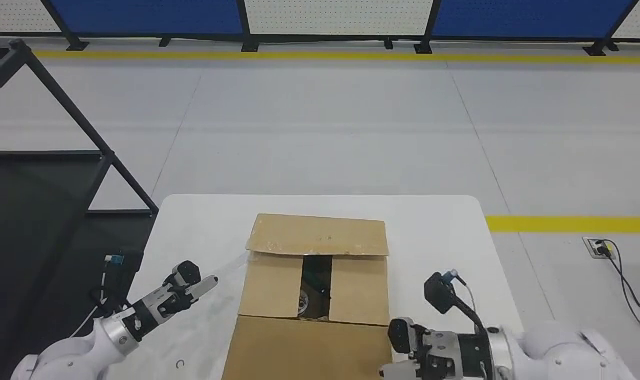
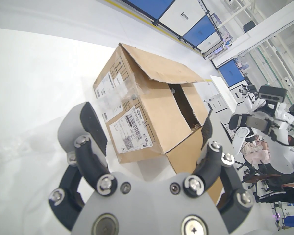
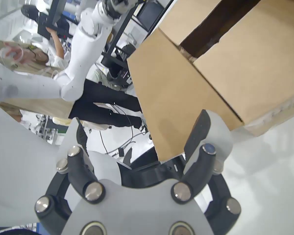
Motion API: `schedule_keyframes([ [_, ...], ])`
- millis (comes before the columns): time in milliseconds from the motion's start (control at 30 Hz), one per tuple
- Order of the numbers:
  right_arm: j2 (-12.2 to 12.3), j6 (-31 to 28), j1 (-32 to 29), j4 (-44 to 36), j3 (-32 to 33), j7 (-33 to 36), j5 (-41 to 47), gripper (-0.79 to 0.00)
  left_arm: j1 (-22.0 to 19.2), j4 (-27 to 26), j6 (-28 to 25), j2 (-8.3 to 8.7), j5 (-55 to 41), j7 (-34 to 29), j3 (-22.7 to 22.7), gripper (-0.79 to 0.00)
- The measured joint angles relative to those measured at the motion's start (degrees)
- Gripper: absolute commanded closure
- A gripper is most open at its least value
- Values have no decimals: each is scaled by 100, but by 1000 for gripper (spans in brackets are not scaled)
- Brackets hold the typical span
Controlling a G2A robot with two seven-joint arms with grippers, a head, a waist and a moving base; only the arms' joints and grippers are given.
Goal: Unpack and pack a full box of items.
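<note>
top view looks down on a brown cardboard box [image 1: 275, 285] standing on the white table [image 1: 200, 225], toward the robot's edge. its far flap [image 1: 318, 235] leans inward and its near flap [image 1: 300, 350] is folded outward. the two inner flaps lie almost flat with a dark slot [image 1: 317, 280] between them; something dark sits inside, too hidden to name. the left gripper [image 1: 203, 282] hangs over bare tabletop just left of the box, apart from it, its fingers spread with nothing between them. left wrist view has it pointed at the box's side wall, where white shipping labels [image 2: 134, 130] and a patch of clear film [image 2: 127, 88] are stuck. right wrist view shows the right gripper [image 3: 140, 121] at the near flap's corner on the box's right side, fingers [image 3: 198, 133] wide apart. the flap's corner lies in the gap between them, and i cannot tell whether either one touches it. a black metal frame [image 1: 60, 130] stands on the floor left of the table.
</note>
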Motion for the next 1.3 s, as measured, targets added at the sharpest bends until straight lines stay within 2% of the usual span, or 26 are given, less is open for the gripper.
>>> schedule_keyframes([
  [133, -56, 965, 490, 263, -201, -326, 286, -785, 0, 0, 0, 0, 0, 0, 0, -785],
  [500, -62, 948, 437, 293, -223, -343, 319, -785, 7, -6, 4, -1, -11, 13, 6, -785],
  [567, -93, 1161, 471, 432, -333, -496, 538, -785, 40, -46, 15, -3, -88, 55, 41, -785],
  [700, -207, 1845, 884, 811, -738, -1052, 835, -785, 87, -207, -90, 19, -173, -2, 85, -785],
  [800, -299, 2126, 1212, 1149, -974, -1529, 993, -785, 140, -257, -223, 31, -332, -7, 97, -785],
  [1067, -519, 2357, 1894, 2046, -1536, -2118, 1295, -785, 197, -260, -324, 66, -668, 20, 70, -785],
  [1300, -650, 1825, 2130, 2205, -1651, -2528, 1525, -785, 281, -263, -325, 98, -649, 93, 36, -785],
])
